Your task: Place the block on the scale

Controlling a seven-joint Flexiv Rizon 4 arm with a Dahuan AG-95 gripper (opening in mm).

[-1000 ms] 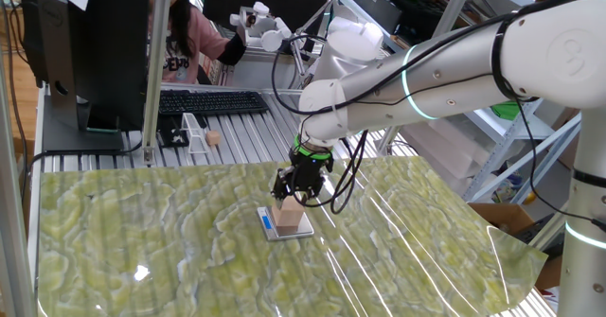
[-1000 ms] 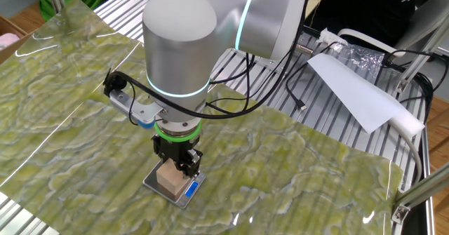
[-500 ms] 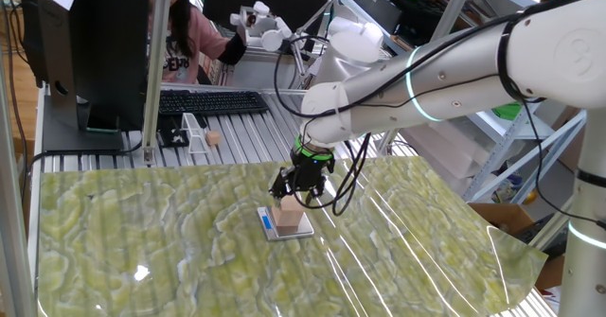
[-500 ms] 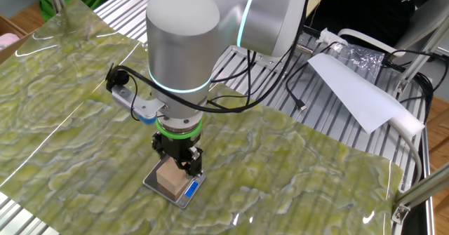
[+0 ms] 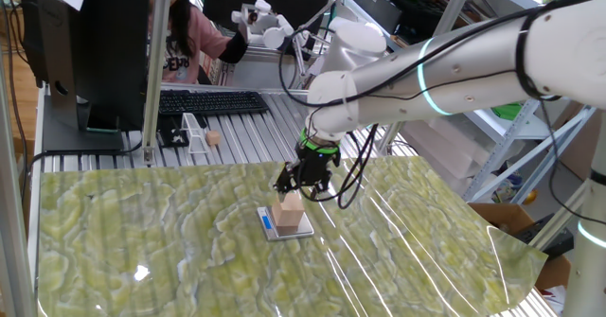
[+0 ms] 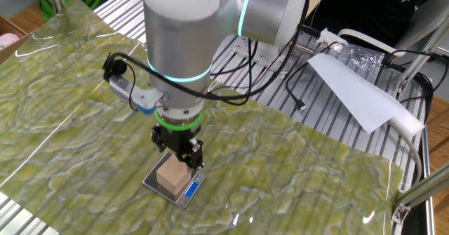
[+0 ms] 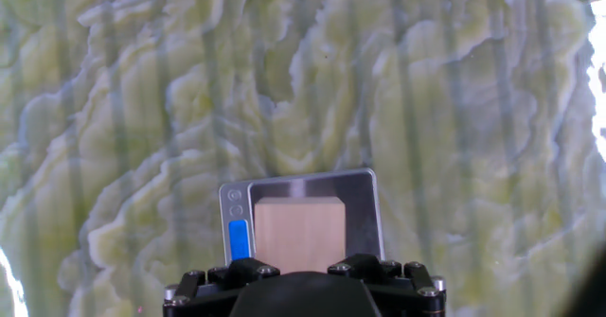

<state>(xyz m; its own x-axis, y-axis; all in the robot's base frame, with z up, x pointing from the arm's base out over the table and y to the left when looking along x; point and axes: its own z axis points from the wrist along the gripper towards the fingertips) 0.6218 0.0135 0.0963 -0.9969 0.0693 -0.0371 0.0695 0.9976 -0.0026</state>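
The block [image 5: 291, 209], a light-tan wooden cube, sits on the scale [image 5: 269, 225], a small flat silver plate with a blue display strip, on the green marbled mat. My gripper [image 5: 301, 182] hangs just above the block with its fingers spread and nothing between them. In the other fixed view the gripper [image 6: 180, 156] is above and slightly behind the block [image 6: 170, 181] on the scale [image 6: 190, 190]. The hand view looks straight down on the block [image 7: 299, 227] centred on the scale [image 7: 365, 211]; only the hand's dark body shows at the bottom edge.
A keyboard [image 5: 213, 101], a clear stand [image 5: 194, 133] and a tiny wooden cube [image 5: 214, 138] lie on the metal slats behind the mat. A monitor [image 5: 85, 43] and a seated person [image 5: 185, 33] are at the back left. A white paper sheet [image 6: 358, 88] lies to the side.
The gripper has let go of the block and risen a little above it. The block stays on the scale.
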